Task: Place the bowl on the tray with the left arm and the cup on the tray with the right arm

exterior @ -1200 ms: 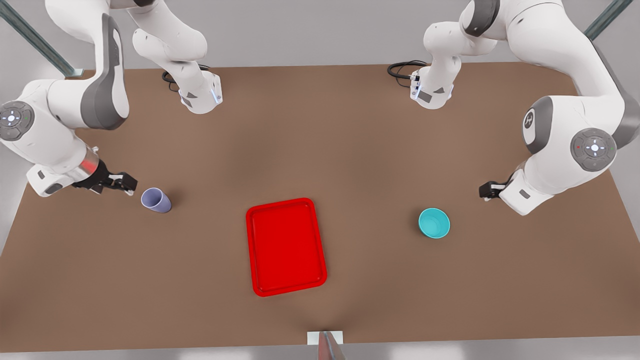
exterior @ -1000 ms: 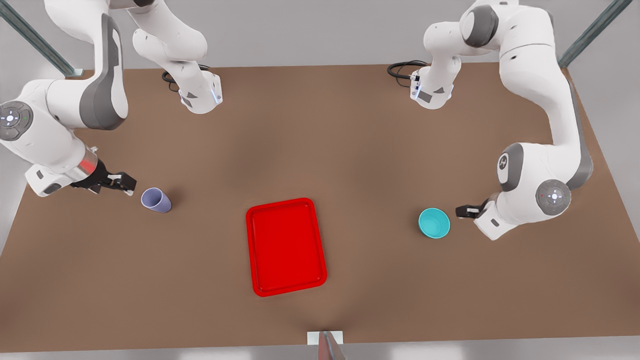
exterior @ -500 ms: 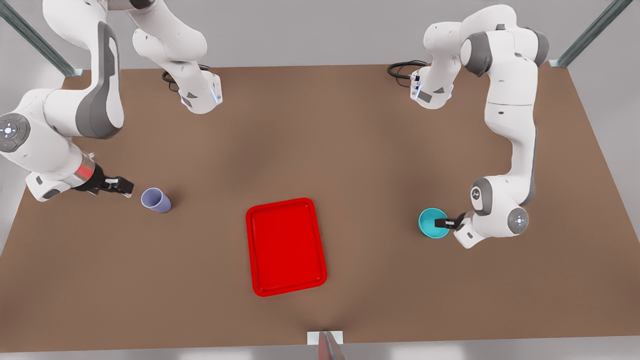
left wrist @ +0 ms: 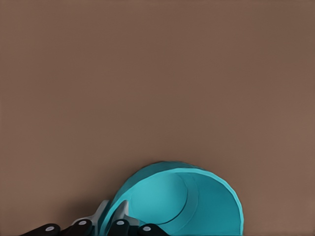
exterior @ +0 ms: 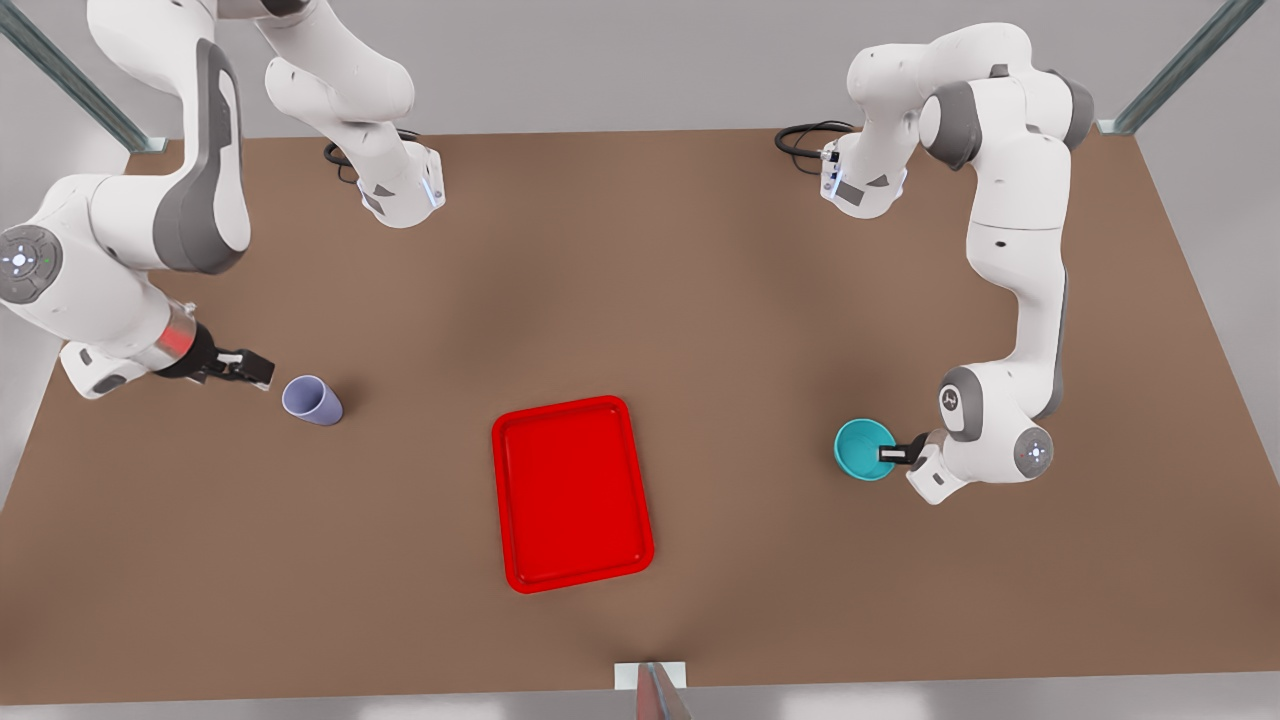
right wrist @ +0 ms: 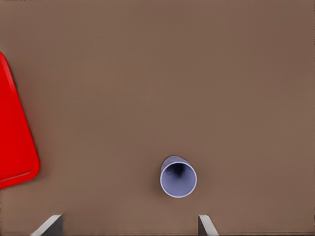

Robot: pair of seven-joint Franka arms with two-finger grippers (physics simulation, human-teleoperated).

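The turquoise bowl (exterior: 862,449) rests on the brown table at the front view's right. My left gripper (exterior: 888,453) reaches it from the right and is shut on its near rim, one finger inside and one outside. In the left wrist view the bowl (left wrist: 182,204) lies right at the left gripper (left wrist: 112,217). The lavender cup (exterior: 312,401) stands upright at the front view's left. My right gripper (exterior: 256,372) hangs open just to its upper left, apart from it. The right wrist view has the cup (right wrist: 178,177) ahead of the right gripper (right wrist: 129,226). The red tray (exterior: 571,493) lies between them, bare.
The two arm bases (exterior: 400,190) (exterior: 862,185) stand at the table's far edge with cables beside them. A small white-and-red fixture (exterior: 650,680) sits at the near edge. A corner of the tray (right wrist: 15,142) shows in the right wrist view.
The left arm swung in from the front view's right, came down to the bowl and closed on its rim; the bowl shifted slightly. The right gripper barely moved beside the cup.
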